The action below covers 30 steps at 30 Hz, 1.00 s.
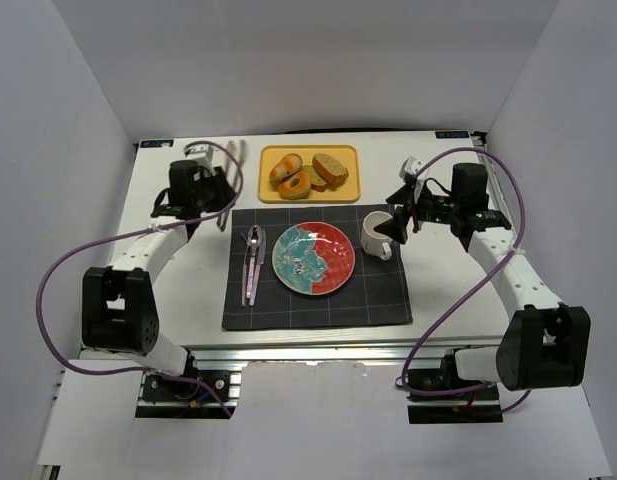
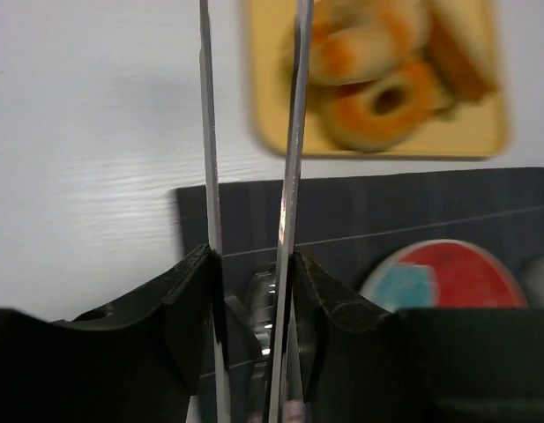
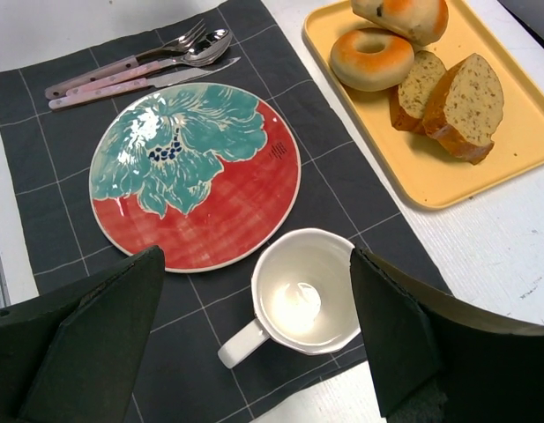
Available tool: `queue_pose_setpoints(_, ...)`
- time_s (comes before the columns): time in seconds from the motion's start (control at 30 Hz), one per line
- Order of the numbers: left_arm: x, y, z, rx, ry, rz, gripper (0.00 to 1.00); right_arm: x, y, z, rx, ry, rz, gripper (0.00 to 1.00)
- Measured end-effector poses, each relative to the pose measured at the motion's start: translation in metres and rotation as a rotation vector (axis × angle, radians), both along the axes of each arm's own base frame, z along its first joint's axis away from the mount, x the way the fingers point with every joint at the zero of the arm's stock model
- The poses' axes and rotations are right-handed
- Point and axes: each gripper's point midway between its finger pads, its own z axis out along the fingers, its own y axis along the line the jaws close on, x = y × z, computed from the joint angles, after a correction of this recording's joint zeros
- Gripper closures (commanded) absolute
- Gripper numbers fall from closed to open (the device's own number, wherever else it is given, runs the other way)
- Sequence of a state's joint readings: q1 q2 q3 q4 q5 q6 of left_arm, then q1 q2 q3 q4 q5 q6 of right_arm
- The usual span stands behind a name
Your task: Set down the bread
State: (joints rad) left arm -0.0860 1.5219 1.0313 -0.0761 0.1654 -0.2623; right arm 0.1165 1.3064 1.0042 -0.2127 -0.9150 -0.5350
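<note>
**Bread** (image 1: 285, 165): knotted golden roll at the far left corner of the tray (image 1: 344, 193), touching the ring (image 1: 294, 184) just near of it. Nothing grips it. Not yet placed.

**Ring, slices** (image 1: 329, 168): share the tray; the slices lean together on its right half. Not wanted for this task.

**Tray:** yellow, at the far middle of the table (image 1: 183, 290), just beyond the mat (image 1: 378, 300).

**Plate** (image 1: 313, 260): red and teal, bare, centred on the mat. Judged the likely place for the bread, since the setting around it is complete.

**Cutlery** (image 1: 253, 262): laid together left of the plate, on the mat.

**Mug** (image 1: 377, 235): white, empty, upright, right of the plate, handle towards the near side.

**Left gripper** (image 2: 251, 132): over the mat's far left corner, aimed towards the tray. It holds metal tongs, whose thin arms (image 2: 205, 132) are parallel with a narrow gap and nothing between them. It is the nearer arm to the bread, so judged the one to fetch it.

**Right gripper** (image 1: 396, 226): above the mug, fingers (image 3: 95, 326) spread wide, carrying nothing. It looks down on the plate and tray.
</note>
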Motion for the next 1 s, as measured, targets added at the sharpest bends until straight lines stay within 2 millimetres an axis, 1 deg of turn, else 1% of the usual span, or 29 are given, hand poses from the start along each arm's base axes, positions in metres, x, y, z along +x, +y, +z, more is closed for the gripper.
queue_pose_setpoints(0.03, 0.001, -0.011, 0.007, -0.019, -0.017, -0.019, 0.46, 0.0, 0.0, 0.001, 0.0, -0.002, -0.001, 0.11)
queue_pose_setpoints(0.07, 0.001, -0.029, 0.016, -0.05, -0.035, -0.054, 0.46, 0.0, -0.001, 0.001, 0.001, -0.004, -0.001, 0.11)
queue_pose_setpoints(0.17, 0.008, -0.055, 0.024, -0.083, -0.041, -0.103, 0.44, 0.0, -0.003, 0.003, 0.001, -0.011, -0.007, 0.11)
queue_pose_setpoints(0.33, 0.037, -0.08, 0.028, -0.074, -0.024, -0.153, 0.42, 0.0, -0.007, 0.008, 0.0, -0.03, -0.016, 0.11)
queue_pose_setpoints(0.4, 0.046, -0.088, 0.031, -0.06, -0.023, -0.173, 0.41, 0.001, -0.008, 0.008, -0.001, -0.034, -0.019, 0.11)
queue_pose_setpoints(0.57, 0.057, -0.11, 0.035, -0.016, -0.021, -0.234, 0.39, 0.001, -0.01, 0.008, 0.0, -0.035, -0.024, 0.11)
queue_pose_setpoints(0.67, 0.063, -0.12, 0.029, 0.009, -0.008, -0.263, 0.39, 0.001, -0.011, 0.008, 0.001, -0.034, -0.025, 0.11)
queue_pose_setpoints(0.77, 0.064, -0.126, 0.017, 0.036, 0.022, -0.281, 0.39, 0.001, -0.011, 0.008, 0.001, -0.034, -0.026, 0.11)
queue_pose_setpoints(0.87, 0.061, -0.123, 0.004, 0.067, 0.063, -0.282, 0.39, 0.002, -0.013, 0.008, 0.002, -0.035, -0.03, 0.1)
queue_pose_setpoints(1.0, 0.058, -0.116, -0.005, 0.104, 0.092, -0.273, 0.38, 0.002, -0.014, 0.009, 0.003, -0.034, -0.034, 0.11)
